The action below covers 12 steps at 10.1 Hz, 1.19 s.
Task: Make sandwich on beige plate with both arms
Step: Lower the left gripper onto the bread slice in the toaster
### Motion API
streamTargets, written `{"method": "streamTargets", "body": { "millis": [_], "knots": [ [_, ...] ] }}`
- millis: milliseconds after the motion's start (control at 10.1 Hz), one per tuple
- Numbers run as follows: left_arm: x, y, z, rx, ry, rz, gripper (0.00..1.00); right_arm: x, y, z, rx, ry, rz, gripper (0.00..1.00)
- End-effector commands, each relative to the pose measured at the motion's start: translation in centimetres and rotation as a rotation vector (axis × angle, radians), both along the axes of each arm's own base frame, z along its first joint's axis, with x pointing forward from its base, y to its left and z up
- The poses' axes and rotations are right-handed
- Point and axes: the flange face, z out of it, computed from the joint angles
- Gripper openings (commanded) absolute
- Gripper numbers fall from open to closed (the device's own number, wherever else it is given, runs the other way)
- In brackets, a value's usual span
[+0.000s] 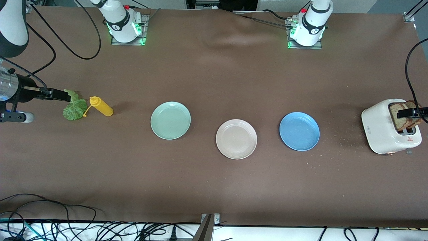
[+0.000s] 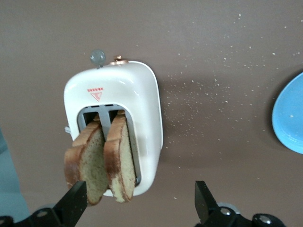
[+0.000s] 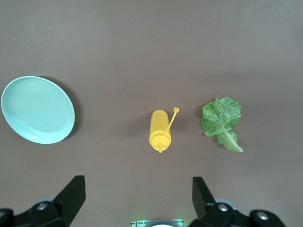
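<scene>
Two bread slices (image 2: 102, 163) stand upright in the two slots of a white toaster (image 1: 381, 129) at the left arm's end of the surface, side by side and parallel, broad faces toward each other, crusts sticking up above the slots. The single lettuce leaf (image 3: 221, 121) lies flat at the right arm's end; in the front view its long axis runs from its frilly end, nearer the camera, up to its pale stem, which seems to point toward the robots' bases, though the hand covers that end.

Just beside the leaf stands one yellow squeeze bottle (image 3: 159, 133) upright, its nozzle pointing up and its cap hanging open on a strap.

Three plates sit in a row between bottle and toaster: a mint-green plate (image 1: 170, 120) toward the right arm's end, the beige plate (image 1: 236, 139) in the middle and nearest the front camera, and a blue plate (image 1: 299, 131) toward the toaster. All three are bare. Crumbs are scattered between the blue plate and the toaster.

The left hand (image 2: 137, 201) hangs over the toaster, fingers spread wide and holding nothing. The right hand (image 3: 137, 198) hangs over the leaf and bottle, fingers likewise wide and holding nothing.
</scene>
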Motion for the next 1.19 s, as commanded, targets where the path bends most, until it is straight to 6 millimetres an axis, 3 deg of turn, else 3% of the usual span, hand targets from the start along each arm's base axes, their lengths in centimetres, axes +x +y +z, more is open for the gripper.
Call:
{"method": "streamTargets", "body": {
  "millis": [0, 198, 593, 692, 889, 1087],
  "knots": [
    [-1.5, 1.2, -1.8, 0.035, -0.038, -0.055, 1.0, -0.1, 0.1, 0.5, 0.0, 0.0, 0.004, 1.0],
    [-3.0, 1.2, -4.3, 0.036, -0.066, -0.064, 1.0, 0.0, 0.2, 0.6, 0.0, -0.003, 0.004, 1.0],
    [-6.1, 1.9, -6.1, 0.038, -0.085, -0.047, 1.0, 0.0, 0.5, 0.6, 0.0, -0.003, 0.004, 1.0],
    [-7.0, 2.1, -6.1, 0.038, -0.084, -0.038, 0.92, 0.0, 0.5, 0.6, 0.0, -0.003, 0.004, 1.0],
    [-7.9, 2.8, -6.2, 0.038, -0.077, -0.02, 0.65, 0.0, 0.3, 0.5, 0.001, -0.002, 0.012, 1.0],
    [-8.1, 3.4, -6.2, 0.04, -0.081, -0.01, 0.26, 0.0, 0.2, 0.5, 0.001, -0.003, 0.009, 1.0]
  ]
}}
